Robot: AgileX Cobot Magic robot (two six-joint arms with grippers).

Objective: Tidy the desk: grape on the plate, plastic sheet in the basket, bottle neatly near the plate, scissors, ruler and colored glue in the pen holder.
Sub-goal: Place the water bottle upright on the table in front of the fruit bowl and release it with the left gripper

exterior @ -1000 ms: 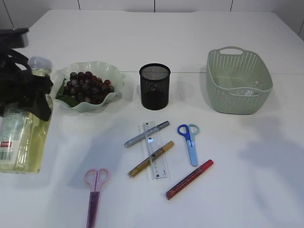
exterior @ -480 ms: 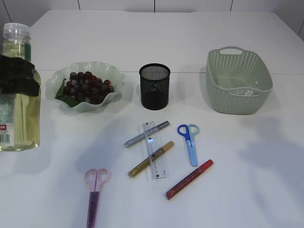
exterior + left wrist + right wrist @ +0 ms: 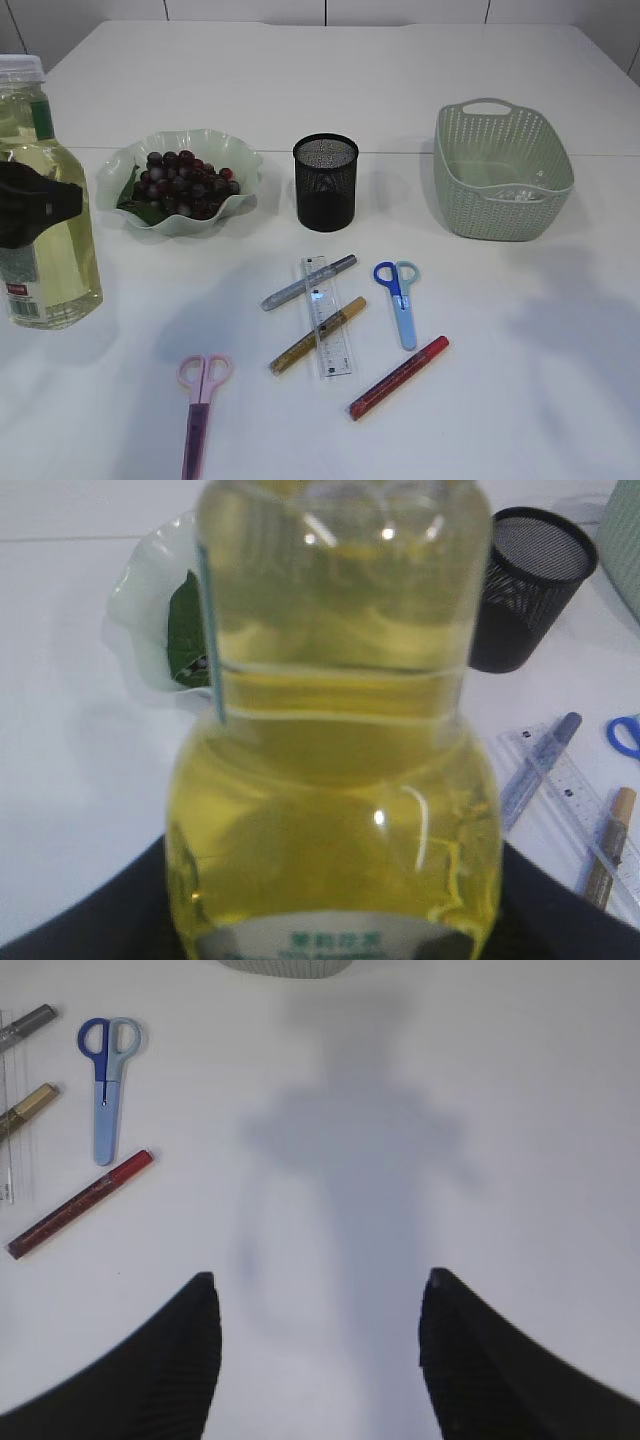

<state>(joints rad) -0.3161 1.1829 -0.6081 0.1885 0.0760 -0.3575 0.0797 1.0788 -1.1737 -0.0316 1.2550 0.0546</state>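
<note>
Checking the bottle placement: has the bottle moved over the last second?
Yes. The bottle, held by the left gripper, went from tilted to upright, and its base now sits nearer the plate.

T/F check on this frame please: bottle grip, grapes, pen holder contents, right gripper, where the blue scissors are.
1. The left gripper is clamped on the bottle, which stands upright. True.
2. The grapes lie on the bare table. False: they sit in the wavy plate.
3. The pen holder already holds the ruler. False: the ruler lies flat on the table among the glue pens.
4. The right gripper is open and holds nothing. True.
5. The blue scissors are in the basket. False: they lie on the table in front of the basket.
</note>
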